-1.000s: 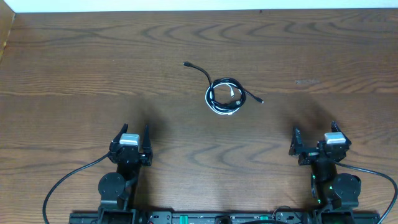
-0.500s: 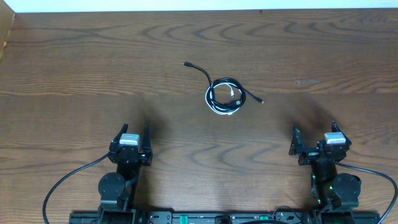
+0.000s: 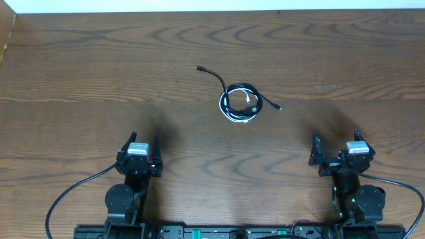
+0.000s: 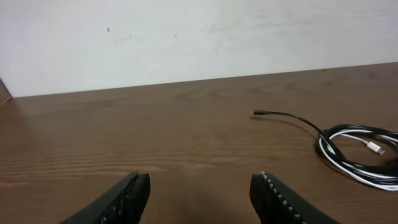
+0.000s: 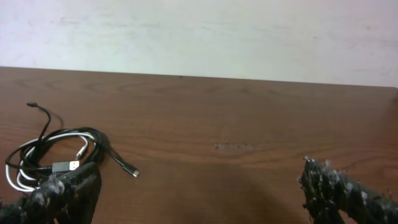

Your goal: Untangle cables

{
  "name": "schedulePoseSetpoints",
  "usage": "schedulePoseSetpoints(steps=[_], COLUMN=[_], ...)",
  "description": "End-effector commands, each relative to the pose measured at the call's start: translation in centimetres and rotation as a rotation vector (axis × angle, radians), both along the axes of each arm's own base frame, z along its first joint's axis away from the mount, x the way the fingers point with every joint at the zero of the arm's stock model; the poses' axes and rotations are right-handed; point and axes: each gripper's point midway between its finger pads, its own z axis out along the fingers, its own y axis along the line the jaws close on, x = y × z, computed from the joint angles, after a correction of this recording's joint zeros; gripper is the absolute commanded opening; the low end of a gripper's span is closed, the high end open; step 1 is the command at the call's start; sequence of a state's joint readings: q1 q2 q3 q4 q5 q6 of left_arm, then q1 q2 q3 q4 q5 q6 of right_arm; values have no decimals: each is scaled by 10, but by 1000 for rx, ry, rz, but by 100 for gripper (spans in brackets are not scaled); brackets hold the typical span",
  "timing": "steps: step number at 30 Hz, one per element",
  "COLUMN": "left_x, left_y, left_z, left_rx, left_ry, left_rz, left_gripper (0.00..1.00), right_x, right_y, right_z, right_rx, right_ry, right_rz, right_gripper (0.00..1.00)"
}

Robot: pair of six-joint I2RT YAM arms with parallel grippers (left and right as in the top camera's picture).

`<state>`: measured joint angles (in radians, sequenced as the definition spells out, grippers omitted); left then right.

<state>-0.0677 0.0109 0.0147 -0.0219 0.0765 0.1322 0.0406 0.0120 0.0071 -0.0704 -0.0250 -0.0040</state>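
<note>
A black cable (image 3: 234,90) and a white cable (image 3: 240,118) lie coiled together in one small ring at the table's middle. One black plug end trails up-left (image 3: 200,68), another lies to the right (image 3: 278,107). The coil shows in the left wrist view (image 4: 357,149) and the right wrist view (image 5: 53,155). My left gripper (image 3: 138,147) is open and empty near the front left, far from the coil. My right gripper (image 3: 334,147) is open and empty near the front right.
The wooden table (image 3: 99,79) runs to a white wall at the back. Thick black wires (image 3: 73,192) run from both arm bases at the front edge.
</note>
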Motion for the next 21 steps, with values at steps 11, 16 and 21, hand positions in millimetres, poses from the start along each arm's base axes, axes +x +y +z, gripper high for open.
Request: schedulePoseSetpoints(steps=[11, 16, 21], left_x=[-2, 0, 0], left_y=[-3, -3, -11], left_z=[3, -1, 8], left_rx=[5, 6, -1], left_ry=[34, 64, 77], left_rz=[-18, -18, -67], left_gripper=[57, 57, 58], right_x=[0, 0, -2], right_y=[4, 4, 14], right_z=[-1, -1, 3], right_rx=[15, 15, 20], right_ry=[5, 5, -4], right_rz=[17, 17, 79], right_gripper=[99, 99, 99])
